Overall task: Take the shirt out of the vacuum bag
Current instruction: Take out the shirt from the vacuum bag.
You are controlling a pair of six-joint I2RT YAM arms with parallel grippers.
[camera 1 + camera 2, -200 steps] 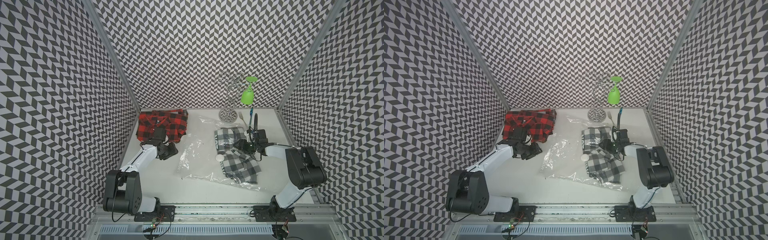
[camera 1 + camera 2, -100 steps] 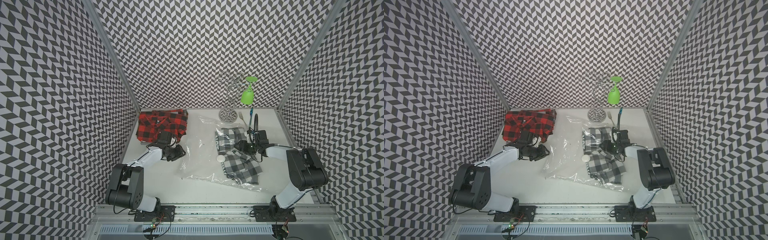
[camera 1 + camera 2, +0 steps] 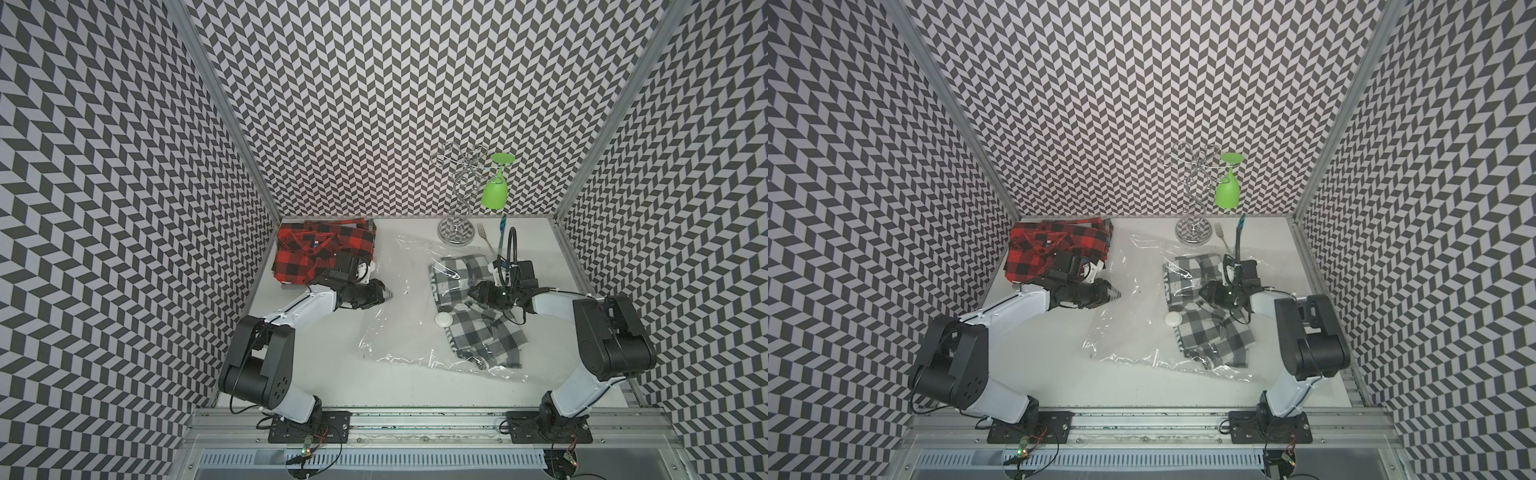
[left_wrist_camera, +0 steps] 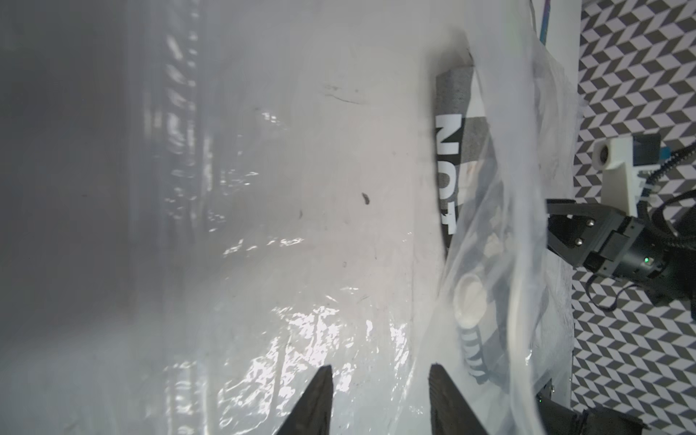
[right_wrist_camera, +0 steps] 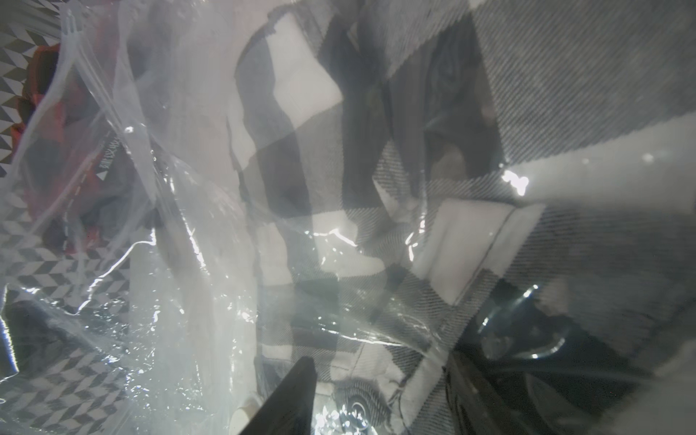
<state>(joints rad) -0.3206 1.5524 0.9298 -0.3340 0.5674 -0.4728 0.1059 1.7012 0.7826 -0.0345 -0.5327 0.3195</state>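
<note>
The vacuum bag point(image 3: 399, 332) lies crinkled across the table's middle, its white valve disc point(image 3: 444, 319) facing up. A grey-and-white checked shirt point(image 3: 478, 336) sits inside the bag's right half. My left gripper point(image 3: 385, 296) hovers at the bag's left part. In the left wrist view it point(image 4: 380, 373) is open over shiny film, with nothing between its fingers. My right gripper point(image 3: 471, 291) rests on the shirt's bunched middle. In the right wrist view its jaws point(image 5: 376, 363) stand apart astride cloth under film. Whether they squeeze it does not show.
A red-and-black plaid shirt point(image 3: 320, 253) lies folded at the back left, outside the bag. At the back stand a wire glass rack point(image 3: 456, 232) with a green glass point(image 3: 495, 193), a fork point(image 3: 484, 235) and a blue-handled utensil point(image 3: 503, 232). Patterned walls close three sides.
My left arm has swung right, from beside the red plaid shirt to the bag's left part. The right arm has stayed put; the bag and the checked shirt have shifted slightly right.
</note>
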